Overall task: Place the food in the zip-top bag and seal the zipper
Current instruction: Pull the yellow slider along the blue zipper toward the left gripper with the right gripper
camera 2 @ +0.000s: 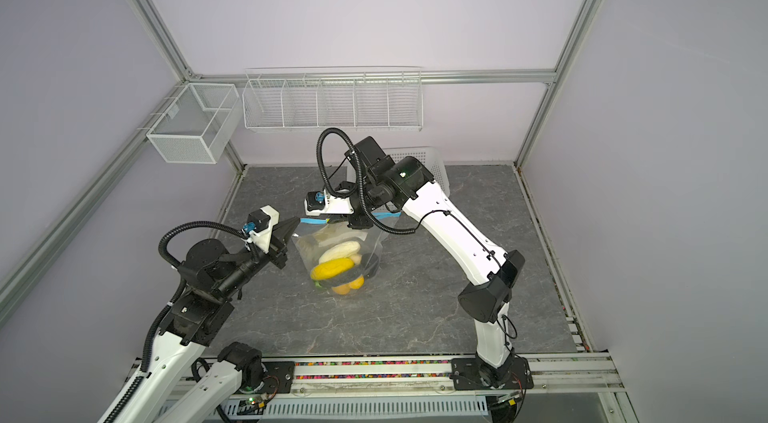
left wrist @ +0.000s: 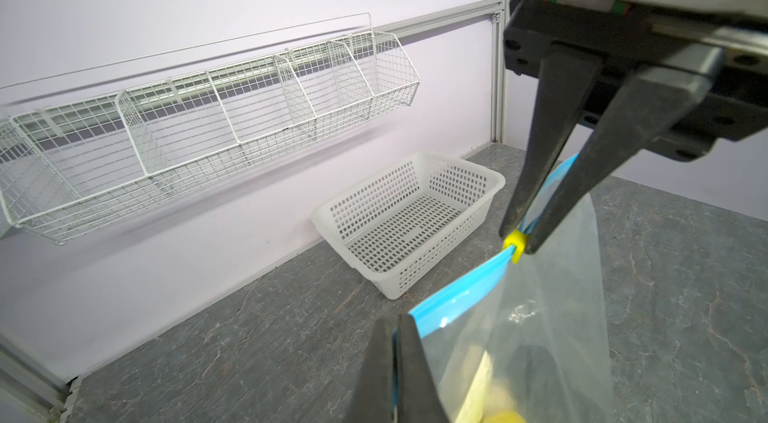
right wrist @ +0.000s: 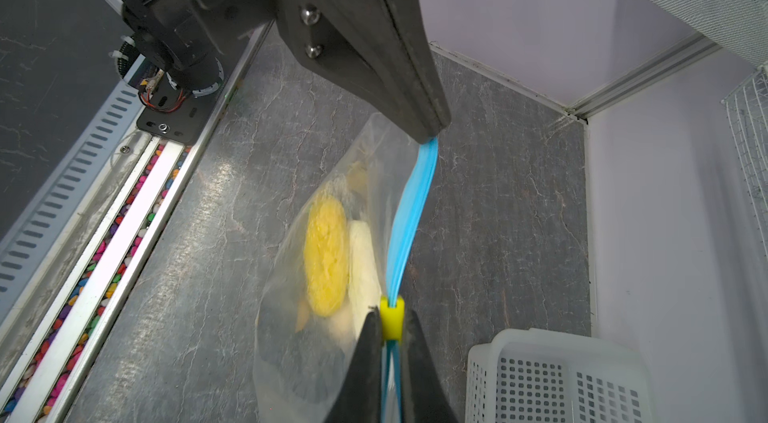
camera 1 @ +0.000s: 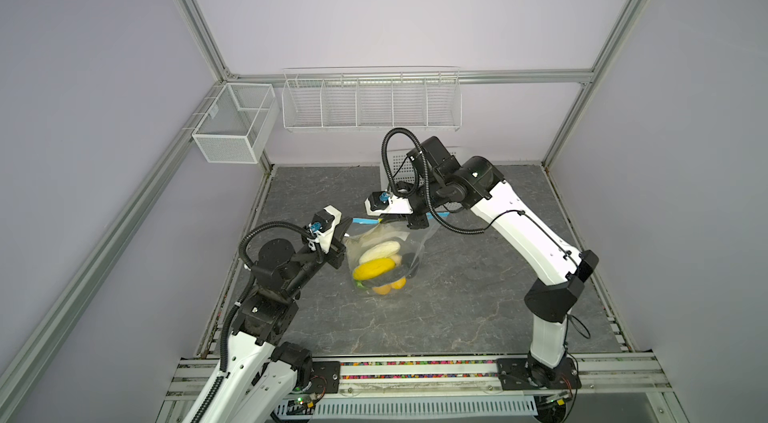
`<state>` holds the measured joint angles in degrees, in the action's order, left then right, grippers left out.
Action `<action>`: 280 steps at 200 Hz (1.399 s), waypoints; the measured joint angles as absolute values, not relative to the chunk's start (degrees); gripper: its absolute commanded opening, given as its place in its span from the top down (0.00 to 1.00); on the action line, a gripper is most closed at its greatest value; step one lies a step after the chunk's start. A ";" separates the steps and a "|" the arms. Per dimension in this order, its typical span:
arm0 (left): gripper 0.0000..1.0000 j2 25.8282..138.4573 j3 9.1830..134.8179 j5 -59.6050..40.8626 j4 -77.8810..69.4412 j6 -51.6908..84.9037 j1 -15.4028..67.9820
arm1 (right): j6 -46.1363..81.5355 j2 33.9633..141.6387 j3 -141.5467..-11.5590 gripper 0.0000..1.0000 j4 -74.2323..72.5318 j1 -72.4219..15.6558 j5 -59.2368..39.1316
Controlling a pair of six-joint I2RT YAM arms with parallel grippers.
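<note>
Your two arms hold the clear bag [camera 1: 417, 246] strung between them above the grey table [camera 1: 478, 308], with the food [camera 1: 374, 269] bunched low inside. Whether the bag's bottom touches the table cannot be told. Your left gripper [right wrist: 431, 130] is pressed together on one end of the blue zipper [right wrist: 409, 225]. Your right gripper [left wrist: 519, 240] pinches the same strip at its yellow slider [left wrist: 514, 251]. All the views show that slider, and only the top views show the oranges [camera 2: 344, 289].

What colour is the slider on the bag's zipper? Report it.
Yellow slider, on the light-blue zipper; clearest in the right wrist view.
</note>
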<state>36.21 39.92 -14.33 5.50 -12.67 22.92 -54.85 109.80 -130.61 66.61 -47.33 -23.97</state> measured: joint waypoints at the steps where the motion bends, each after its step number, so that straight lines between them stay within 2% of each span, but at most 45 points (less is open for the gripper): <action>1: 1.00 36.21 39.92 -14.31 5.48 -12.67 22.92 | -54.85 109.80 -130.61 0.94 66.59 -47.33 -23.94; 158: 1.00 36.64 39.16 0.16 4.47 -11.40 22.92 | -54.00 110.43 -130.61 0.94 66.61 -45.50 -24.03; 280: 1.00 36.77 39.09 7.33 4.01 -11.22 22.92 | -53.74 110.39 -129.47 0.94 66.43 -43.83 -24.05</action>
<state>36.77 39.09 7.33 4.01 -11.22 22.92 -53.74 110.39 -129.47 66.43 -43.83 -24.05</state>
